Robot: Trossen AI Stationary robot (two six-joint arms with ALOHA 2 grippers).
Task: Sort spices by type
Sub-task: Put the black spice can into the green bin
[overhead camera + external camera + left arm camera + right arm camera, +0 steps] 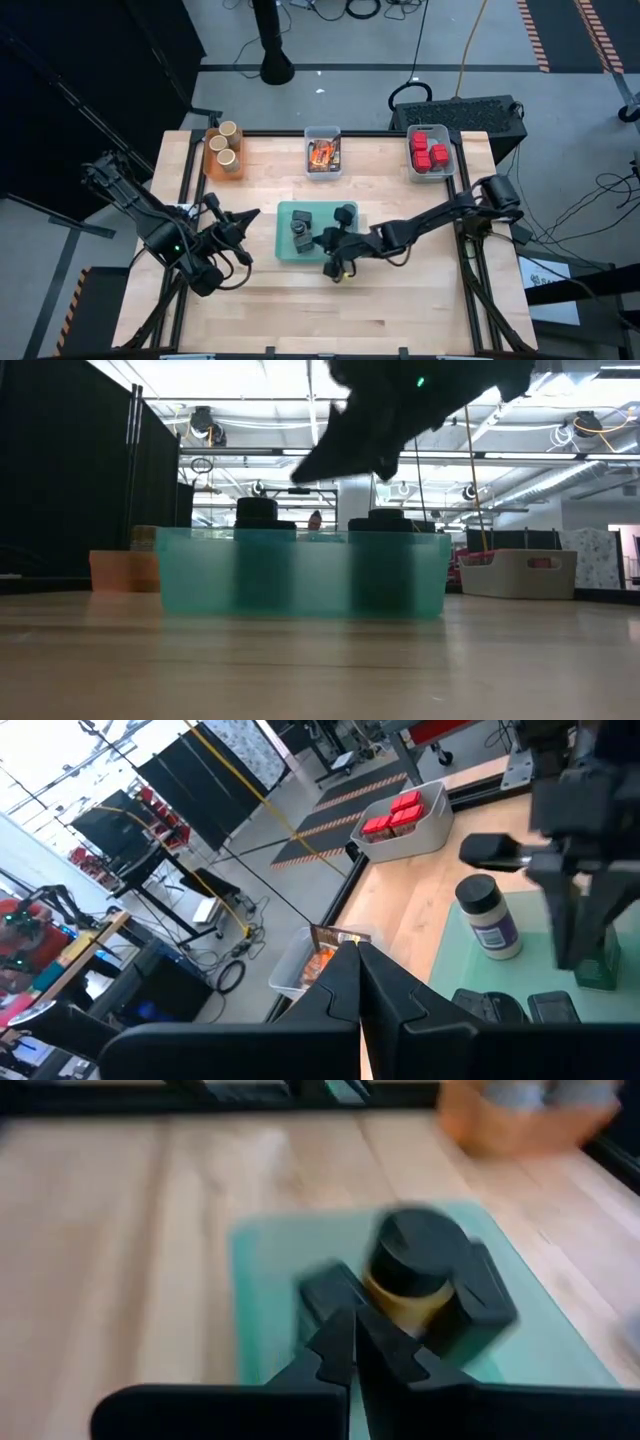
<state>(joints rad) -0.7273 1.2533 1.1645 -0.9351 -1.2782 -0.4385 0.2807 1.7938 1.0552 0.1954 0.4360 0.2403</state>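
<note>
Right wrist view shows the right hand (352, 1342) pinched shut on nothing, a dark-lidded jar (412, 1275) just beyond — overhead hides that; jar label (497, 929) unreadable.

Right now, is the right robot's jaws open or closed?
Closed. The right gripper hangs over the teal tray, its two dark tips pressed together with nothing between them.
</note>
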